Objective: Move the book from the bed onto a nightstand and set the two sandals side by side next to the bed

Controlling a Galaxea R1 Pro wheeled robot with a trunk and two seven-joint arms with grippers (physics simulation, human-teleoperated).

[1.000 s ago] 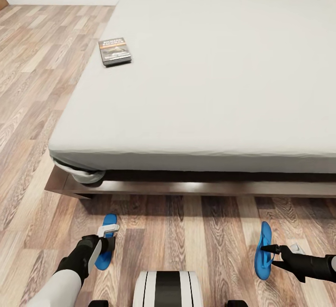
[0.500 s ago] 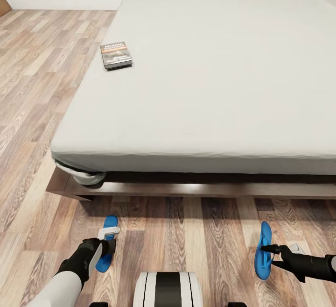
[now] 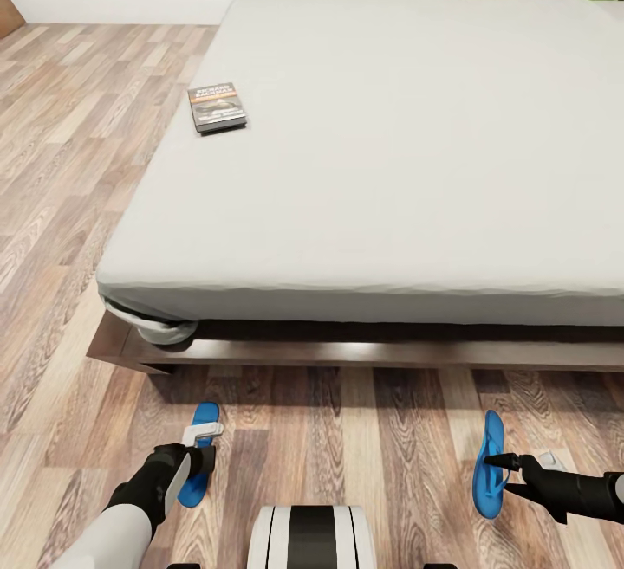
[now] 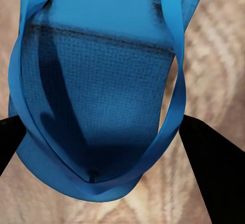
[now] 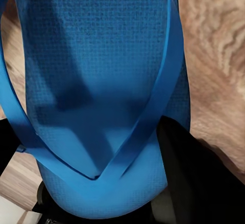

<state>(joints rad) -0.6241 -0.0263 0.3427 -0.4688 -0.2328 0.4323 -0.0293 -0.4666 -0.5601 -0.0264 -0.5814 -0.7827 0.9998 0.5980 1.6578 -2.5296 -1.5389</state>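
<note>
While both sandals hang near the floor by the bed (image 3: 390,145) foot edge | left gripper (image 3: 198,458) clamped on left sandal (image 3: 198,452) | right gripper (image 3: 501,463) clamped on right sandal (image 3: 489,465) | sandals well apart: bring together, toes aligned, soles flat, then release | book (image 3: 217,106) lies near mattress left edge.

Head view high, looking down over bed (image 3: 381,145), wrist views close above sandals, shared wood floor (image 3: 381,439)
</note>
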